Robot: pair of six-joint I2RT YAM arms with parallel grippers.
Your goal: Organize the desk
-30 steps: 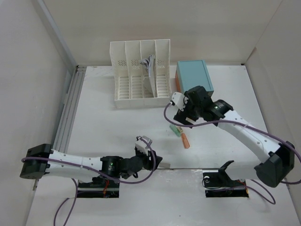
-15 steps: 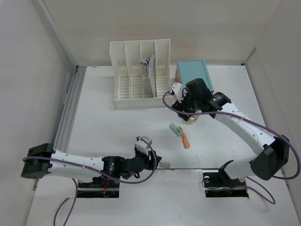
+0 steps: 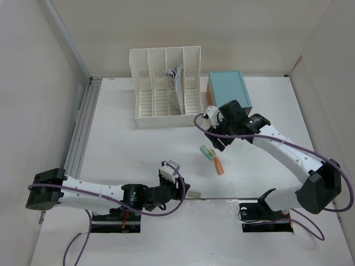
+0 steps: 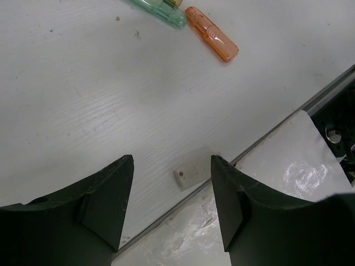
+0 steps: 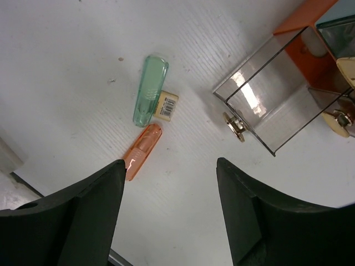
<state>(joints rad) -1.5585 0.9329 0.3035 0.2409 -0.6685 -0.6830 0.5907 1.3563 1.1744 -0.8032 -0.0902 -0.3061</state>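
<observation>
The white desk (image 3: 127,149) holds a green translucent stick (image 3: 207,151) and an orange one (image 3: 218,165) near its middle. My right gripper (image 3: 215,144) hovers open and empty just above them. In the right wrist view (image 5: 171,162) the green stick (image 5: 150,91), a small barcoded eraser (image 5: 166,105) and the orange stick (image 5: 143,151) lie ahead of the fingers. My left gripper (image 3: 183,188) is open and empty (image 4: 172,159) over a small white eraser (image 4: 191,172) at the desk's front edge (image 3: 193,194).
A white slotted file rack (image 3: 165,88) with papers stands at the back. A teal-topped drawer box (image 3: 228,88) stands to its right, with a clear drawer (image 5: 266,100) pulled open. Two cut-outs (image 3: 116,224) lie along the near edge.
My right gripper swung up toward the drawer box, then came back down toward the green and orange sticks. The left arm has barely moved.
</observation>
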